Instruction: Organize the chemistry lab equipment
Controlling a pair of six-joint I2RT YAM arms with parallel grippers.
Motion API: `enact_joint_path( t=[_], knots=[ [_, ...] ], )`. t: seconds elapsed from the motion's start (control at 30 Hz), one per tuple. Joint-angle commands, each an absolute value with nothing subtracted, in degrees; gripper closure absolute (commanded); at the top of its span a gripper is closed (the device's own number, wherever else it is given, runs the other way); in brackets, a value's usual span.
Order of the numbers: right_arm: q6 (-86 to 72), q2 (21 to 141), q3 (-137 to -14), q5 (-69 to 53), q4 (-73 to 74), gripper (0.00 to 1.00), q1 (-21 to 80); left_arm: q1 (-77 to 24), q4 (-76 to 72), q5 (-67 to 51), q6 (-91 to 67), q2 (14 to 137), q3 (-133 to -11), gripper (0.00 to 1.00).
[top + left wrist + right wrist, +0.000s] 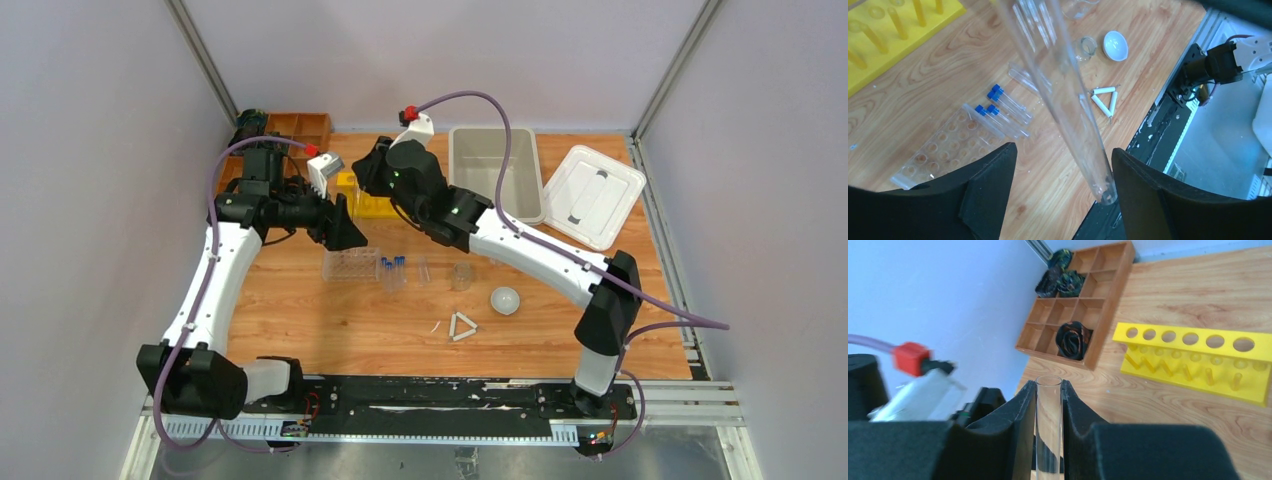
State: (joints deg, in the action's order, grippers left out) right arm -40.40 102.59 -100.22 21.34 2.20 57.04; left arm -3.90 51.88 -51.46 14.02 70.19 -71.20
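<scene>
While the right gripper (1049,390) clamps a long clear glass test tube (1068,95) above the wooden table (330,330), mouth past its fingertips (1018,410), it runs lengthwise between the left gripper's (1063,150) open fingers (988,195).

Wooden tray (1055,355); grey bin (480,165)

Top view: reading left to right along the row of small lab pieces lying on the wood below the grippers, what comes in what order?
clear plastic tube rack → blue-capped tubes → uncapped clear tube → small glass beaker → white round dish. The white triangle is left out: it lines up under the beaker.
</scene>
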Motion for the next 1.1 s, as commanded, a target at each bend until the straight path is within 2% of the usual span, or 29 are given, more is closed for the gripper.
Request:
enact_joint_path(
  t=[0.0, 0.27, 0.37, 0.43, 0.53, 0.6, 0.7, 1.07],
  knots=[
    [-39.1, 99.4, -99.0, 23.8, -2.6, 1.00, 58.6, -4.0, 52.1, -53.8, 12.1, 71.8, -72.5, 0.34],
    [-37.4, 98.9, -97.7, 23.1, -3.4, 0.98, 59.3, -4.0, 52.0, -55.8, 12.9, 71.5, -72.9, 0.72],
    [-37.3, 98.7, -98.0, 21.8, -1.2, 0.72, 59.2, -4.0, 52.0, -55.3, 13.6, 71.1, -72.6, 0.85],
    [-37.5, 98.8, -98.7, 19.5, 2.1, 0.55, 58.9, -4.1, 52.1, -55.0, 14.5, 70.5, -72.2, 0.89],
    [-39.7, 100.1, -101.0, 8.1, 6.7, 0.41, 57.1, -4.0, 52.0, -54.9, 16.3, 69.8, -71.9, 0.93],
    [-39.9, 101.4, -103.4, 4.1, 10.2, 0.37, 56.5, -4.1, 52.0, -55.1, 17.1, 69.7, -72.0, 0.95],
    [-39.4, 102.6, -106.7, 3.0, 15.3, 0.37, 56.4, -4.0, 52.0, -55.2, 16.9, 70.1, -72.6, 0.97],
    [-39.9, 102.4, -107.5, -1.1, 14.9, 0.68, 53.6, -4.1, 52.0, -55.8, 15.3, 69.4, -74.1, 0.95]
  ],
)
